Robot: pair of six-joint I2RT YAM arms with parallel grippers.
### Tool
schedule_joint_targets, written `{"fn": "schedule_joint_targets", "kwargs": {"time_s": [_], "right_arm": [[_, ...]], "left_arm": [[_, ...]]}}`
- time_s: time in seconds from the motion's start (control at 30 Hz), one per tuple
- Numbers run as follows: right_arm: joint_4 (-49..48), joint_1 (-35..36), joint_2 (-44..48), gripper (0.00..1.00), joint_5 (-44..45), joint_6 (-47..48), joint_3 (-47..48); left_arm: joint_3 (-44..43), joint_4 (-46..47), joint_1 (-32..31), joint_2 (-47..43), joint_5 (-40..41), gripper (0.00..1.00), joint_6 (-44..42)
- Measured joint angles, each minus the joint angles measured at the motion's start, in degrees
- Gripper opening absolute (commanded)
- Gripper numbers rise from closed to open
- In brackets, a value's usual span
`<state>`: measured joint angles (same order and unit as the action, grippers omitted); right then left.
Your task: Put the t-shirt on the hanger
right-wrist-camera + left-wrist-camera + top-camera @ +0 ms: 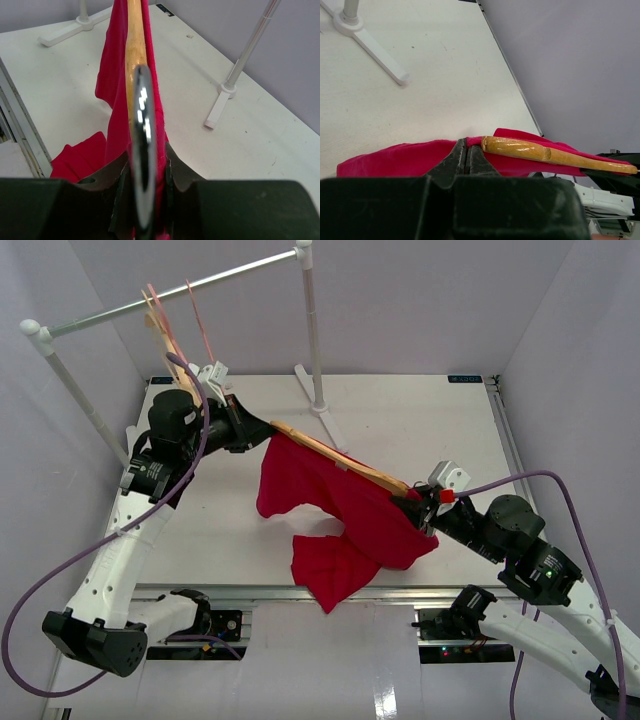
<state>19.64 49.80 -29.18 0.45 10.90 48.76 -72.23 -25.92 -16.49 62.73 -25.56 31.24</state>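
The red t-shirt (345, 510) hangs draped over the light brown wooden hanger (340, 455), which is held slanting above the table between my two grippers. My left gripper (262, 432) is shut on the shirt's cloth right beside the hanger's upper arm tip; in the left wrist view (466, 146) its jaws pinch the red cloth (395, 159) next to the wooden tip (520, 148). My right gripper (422, 504) is shut on the hanger's silver hook (143, 125), with red cloth (112, 75) caught alongside; the wooden arm (135, 40) runs away from it. The bottom bar is hidden.
A white clothes rail (170, 295) stands at the back left with thin pink hangers (198, 315) and a pale wooden hanger (160, 335). Its post and foot (322, 405) stand behind the shirt, also in the wrist views (375, 50) (220, 105). The table's near edge (300, 592) lies under the shirt's hem.
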Motion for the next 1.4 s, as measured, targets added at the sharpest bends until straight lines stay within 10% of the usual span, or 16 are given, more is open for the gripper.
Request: {"fn": "schedule_joint_targets", "kwargs": {"time_s": [1.4], "right_arm": [[1.3, 0.0, 0.8, 0.08, 0.0, 0.2, 0.7]], "left_arm": [[-27.7, -24.2, 0.1, 13.1, 4.3, 0.0, -9.2]]}}
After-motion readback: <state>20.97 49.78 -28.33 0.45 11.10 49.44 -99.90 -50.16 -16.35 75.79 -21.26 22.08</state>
